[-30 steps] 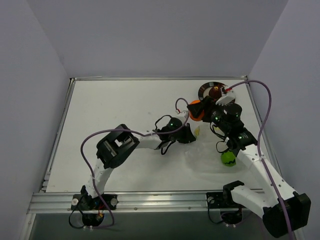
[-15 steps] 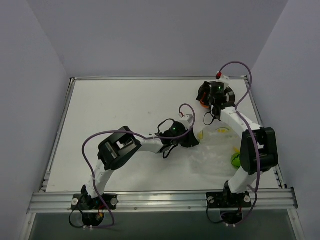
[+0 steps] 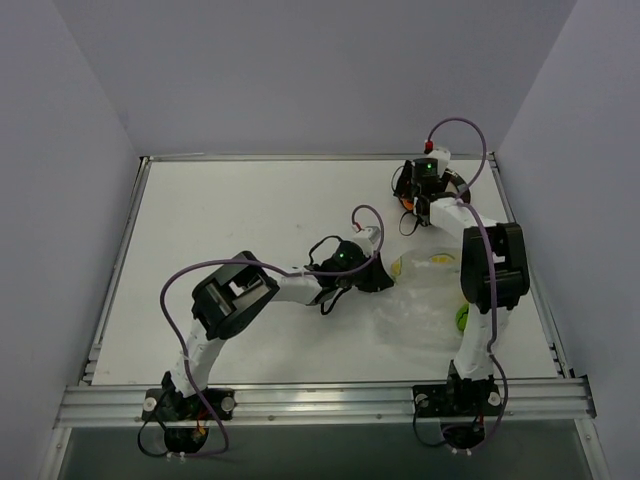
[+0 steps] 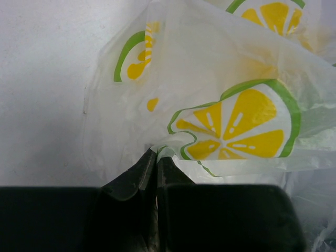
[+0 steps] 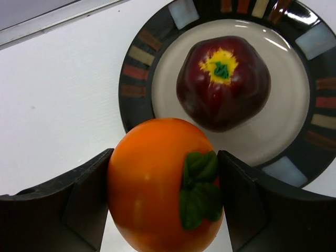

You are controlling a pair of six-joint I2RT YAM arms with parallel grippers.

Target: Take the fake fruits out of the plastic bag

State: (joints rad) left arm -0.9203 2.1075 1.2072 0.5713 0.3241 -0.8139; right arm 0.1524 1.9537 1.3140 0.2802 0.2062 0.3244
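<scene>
**Near right.** Green fruit [image 3: 462,318]: inside the plastic bag [image 3: 425,292], partly hidden by the right arm. Not yet taken out.

**Middle.** Plastic bag: thin clear film, wrinkled, printed with lemon slices, lying flat on the bench [image 3: 240,210]. Left fingers [image 4: 134,176]: clenched on a fold at the bag's left edge, with film pinched between the tips.

**Far right.** Right fingers [image 5: 86,202]: grasping the orange fruit [image 5: 155,173], one on each side, leaf cap towards the camera. The fruit hangs over the rim of the plate [image 5: 137,73], partly above bare bench. Dark red fruit [image 5: 223,81]: resting on the plate's pale centre.

**Step in hand (judged).** Placing the orange fruit on the plate.
- Carry it further in, past the rim, to the free pale area beside the dark red fruit.
- Bring it down close to the plate before letting go; a glossy round fruit is likely to roll.
- Keep clear of the dark red fruit, which a nudge could send off the plate.
- The left pinch is best kept, so the bag mouth holds steady for the next reach.

**Views compared.**
- The right wrist view shows the grasp, the plate pattern and the dark red fruit. In the top view the wrist covers most of this.
- The left wrist view shows the pinch on the film.
- The top view alone shows the green fruit and how the arms lie.
- Whether the bag holds more fruit cannot be told.
</scene>
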